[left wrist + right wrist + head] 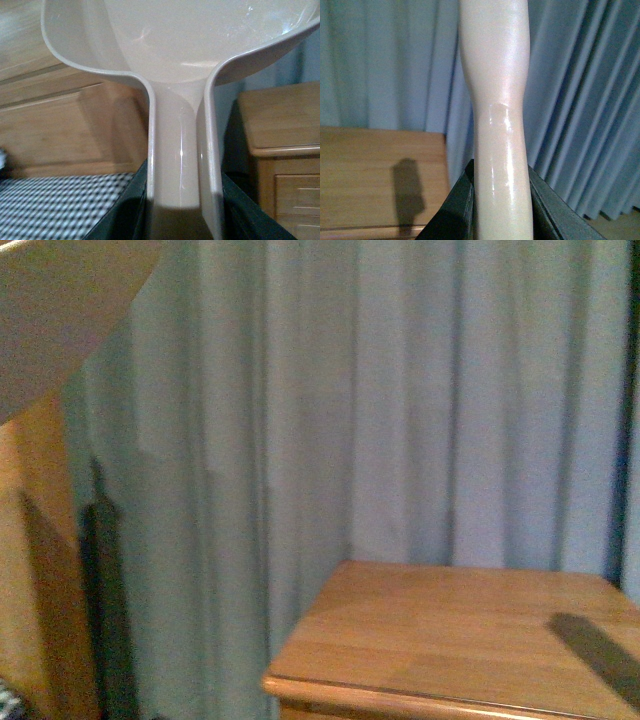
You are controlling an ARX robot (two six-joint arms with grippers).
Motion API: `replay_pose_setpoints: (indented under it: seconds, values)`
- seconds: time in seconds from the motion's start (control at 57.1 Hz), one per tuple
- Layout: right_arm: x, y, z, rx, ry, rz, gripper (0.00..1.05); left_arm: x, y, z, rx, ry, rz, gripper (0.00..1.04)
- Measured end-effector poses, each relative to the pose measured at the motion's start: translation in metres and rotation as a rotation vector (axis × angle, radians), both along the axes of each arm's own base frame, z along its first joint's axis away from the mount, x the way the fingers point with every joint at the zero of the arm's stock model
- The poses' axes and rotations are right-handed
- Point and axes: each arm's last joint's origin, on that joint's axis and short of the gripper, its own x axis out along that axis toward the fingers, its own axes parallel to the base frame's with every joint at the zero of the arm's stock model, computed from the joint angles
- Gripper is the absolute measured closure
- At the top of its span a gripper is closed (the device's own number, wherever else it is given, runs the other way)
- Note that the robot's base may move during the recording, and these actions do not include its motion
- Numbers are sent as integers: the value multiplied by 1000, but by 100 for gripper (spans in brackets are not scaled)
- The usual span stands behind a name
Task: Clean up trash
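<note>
My left gripper [182, 210] is shut on the handle of a beige plastic dustpan [180, 45], whose empty scoop fills the far part of the left wrist view. A corner of the same dustpan [60, 310] shows at the front view's upper left. My right gripper [500, 210] is shut on the smooth cream brush handle [495, 100], which stands straight up out of the jaws; the bristles are out of view. The trash is not in view in any frame.
A wooden nightstand [450, 640] stands low right in the front view, against grey-blue curtains [400, 390]. The left wrist view shows a wooden headboard [65, 125], a checked bedcover [55, 205] and the nightstand's drawers [295, 190].
</note>
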Motion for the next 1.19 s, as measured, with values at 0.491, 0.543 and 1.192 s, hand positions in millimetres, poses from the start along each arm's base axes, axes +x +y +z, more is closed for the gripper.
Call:
replay_pose_setpoints:
  seconds: [0.491, 0.543, 1.192]
  values:
    - [1, 1, -2, -7, 10, 7, 84, 0, 1, -1, -7, 1, 7, 77]
    - [1, 1, -2, -8, 10, 9, 84, 0, 1, -1, -8, 2, 8, 77]
    - [1, 1, -4, -8, 14, 5, 84, 8, -4, -6, -106, 413, 25, 78]
